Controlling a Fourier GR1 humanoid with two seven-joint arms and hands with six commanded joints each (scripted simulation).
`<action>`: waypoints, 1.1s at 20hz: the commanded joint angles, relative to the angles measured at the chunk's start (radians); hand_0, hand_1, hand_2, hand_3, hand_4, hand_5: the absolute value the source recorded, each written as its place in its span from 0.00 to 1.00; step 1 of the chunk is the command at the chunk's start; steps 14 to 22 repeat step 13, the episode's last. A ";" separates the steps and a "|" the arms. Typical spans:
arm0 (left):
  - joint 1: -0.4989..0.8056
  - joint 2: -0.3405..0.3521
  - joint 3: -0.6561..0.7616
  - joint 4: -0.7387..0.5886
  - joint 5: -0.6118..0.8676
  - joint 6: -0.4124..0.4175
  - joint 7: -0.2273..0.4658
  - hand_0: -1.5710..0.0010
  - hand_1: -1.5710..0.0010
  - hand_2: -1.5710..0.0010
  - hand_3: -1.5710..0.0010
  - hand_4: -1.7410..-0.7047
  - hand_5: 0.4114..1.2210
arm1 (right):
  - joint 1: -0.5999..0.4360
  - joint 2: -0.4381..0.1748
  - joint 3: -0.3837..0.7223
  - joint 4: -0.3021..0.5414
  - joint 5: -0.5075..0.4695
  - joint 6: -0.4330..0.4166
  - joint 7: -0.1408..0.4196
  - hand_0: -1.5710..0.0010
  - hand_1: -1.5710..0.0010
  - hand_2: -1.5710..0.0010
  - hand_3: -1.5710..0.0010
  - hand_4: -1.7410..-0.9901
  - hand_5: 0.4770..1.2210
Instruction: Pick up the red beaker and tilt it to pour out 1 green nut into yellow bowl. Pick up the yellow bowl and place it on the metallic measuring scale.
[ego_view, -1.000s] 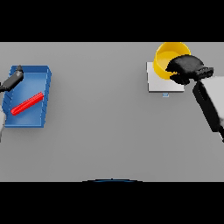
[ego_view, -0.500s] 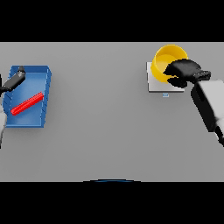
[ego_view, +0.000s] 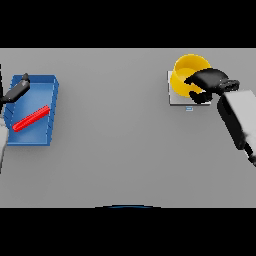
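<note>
Yellow bowl held over scale, far right corner of grey counter (ego_view: 125, 150).
Round yellow bowl (ego_view: 187, 72) was held over the flat metallic measuring scale (ego_view: 175, 97); right hand (ego_view: 210, 82) had dark fingers curled over the bowl's near rim, grasping it. Long red beaker (ego_view: 31, 118) lay tilted in a blue rectangular tray (ego_view: 50, 92) at the counter's left edge. Left hand (ego_view: 17, 90) rested over the tray's far left corner, fingers straight and released.

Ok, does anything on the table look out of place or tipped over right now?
Nothing is spilled. The red beaker lies on its side, slanted, inside the blue tray rather than standing. The yellow bowl looks tilted over the scale, gripped at its rim by the right hand. The left hand sits at the tray's corner.
</note>
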 joint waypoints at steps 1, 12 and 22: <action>0.002 0.002 0.002 0.005 -0.001 0.002 0.001 1.00 1.00 1.00 1.00 0.98 0.31 | -0.006 0.006 0.007 0.004 0.007 -0.008 -0.011 0.79 0.82 0.76 0.68 0.24 0.58; -0.008 0.002 -0.001 0.018 -0.007 0.002 0.004 1.00 1.00 1.00 1.00 0.98 0.31 | -0.011 0.008 -0.007 0.038 -0.002 -0.007 -0.007 0.98 0.98 0.98 0.89 0.33 0.37; -0.005 0.000 -0.002 0.010 -0.002 -0.002 -0.005 1.00 1.00 1.00 1.00 0.98 0.31 | -0.003 0.009 -0.009 0.037 -0.005 -0.007 -0.009 0.99 0.99 0.98 0.91 0.35 0.35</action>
